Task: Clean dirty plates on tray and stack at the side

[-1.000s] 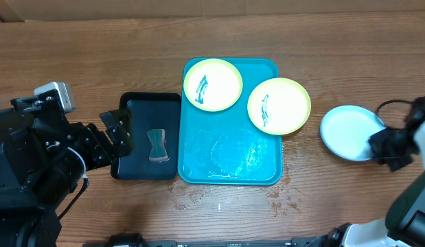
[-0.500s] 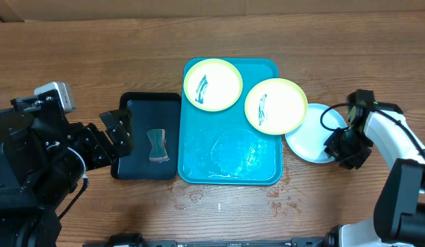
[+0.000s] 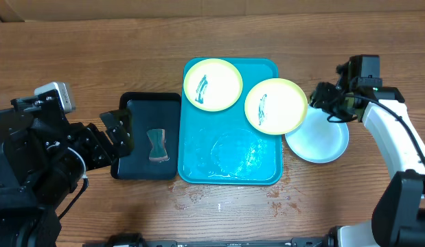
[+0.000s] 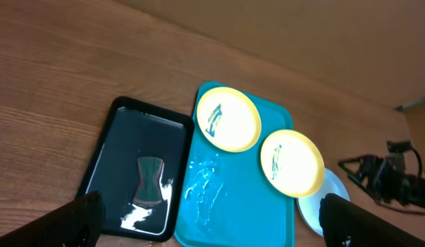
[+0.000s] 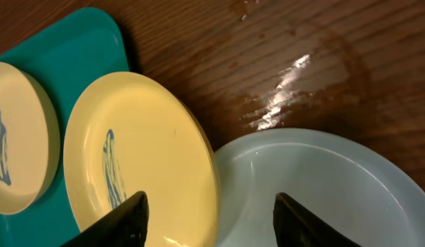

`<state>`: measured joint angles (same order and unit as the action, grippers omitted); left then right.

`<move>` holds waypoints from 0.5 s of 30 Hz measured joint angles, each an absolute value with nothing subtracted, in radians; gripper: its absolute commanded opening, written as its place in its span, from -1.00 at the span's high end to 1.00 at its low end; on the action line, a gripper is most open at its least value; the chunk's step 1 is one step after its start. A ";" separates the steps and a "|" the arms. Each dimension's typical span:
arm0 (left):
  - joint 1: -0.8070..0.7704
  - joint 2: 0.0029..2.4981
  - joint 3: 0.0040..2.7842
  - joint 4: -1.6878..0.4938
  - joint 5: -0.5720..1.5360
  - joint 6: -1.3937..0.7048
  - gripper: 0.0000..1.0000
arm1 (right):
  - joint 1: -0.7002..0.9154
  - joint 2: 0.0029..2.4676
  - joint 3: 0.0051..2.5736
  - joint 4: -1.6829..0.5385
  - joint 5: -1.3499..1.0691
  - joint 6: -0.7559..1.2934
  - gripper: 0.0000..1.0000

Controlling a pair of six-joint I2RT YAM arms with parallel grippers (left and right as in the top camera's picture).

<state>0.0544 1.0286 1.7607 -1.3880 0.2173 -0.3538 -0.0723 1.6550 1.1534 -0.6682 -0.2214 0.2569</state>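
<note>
The turquoise tray holds a smeared yellow-green plate at its far left. A second smeared plate overhangs the tray's right edge, and its rim lies over a clean whitish plate on the table. My right gripper hovers open over where those two rims meet. In the right wrist view the right gripper has nothing between its fingers, with the yellow plate on the left and the whitish plate on the right. My left gripper stands open at the black tray's left side, holding nothing.
A black tray left of the turquoise one holds a sponge in shallow water. The turquoise tray's near half is wet. Water spots lie on the wooden table in front of it and on the wood behind the whitish plate.
My right gripper slid the whitish plate left until it went under the second plate's rim. It then let go, opened and moved to the plate's far-left edge. The left arm stayed still.
</note>
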 measured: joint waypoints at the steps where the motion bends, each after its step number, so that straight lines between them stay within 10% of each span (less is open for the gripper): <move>1: 0.054 1.029 1.761 -1.390 0.226 -0.342 -1.00 | -0.068 1.666 1.146 -0.646 -0.229 0.256 -0.06; 8: 0.054 1.056 1.761 -1.445 0.282 -0.247 -0.99 | 0.001 1.804 1.110 -0.598 -0.229 0.245 0.92; 15: 0.054 1.124 1.761 -1.517 0.286 -0.178 -0.99 | 0.002 1.788 1.148 -0.780 -0.221 0.265 0.92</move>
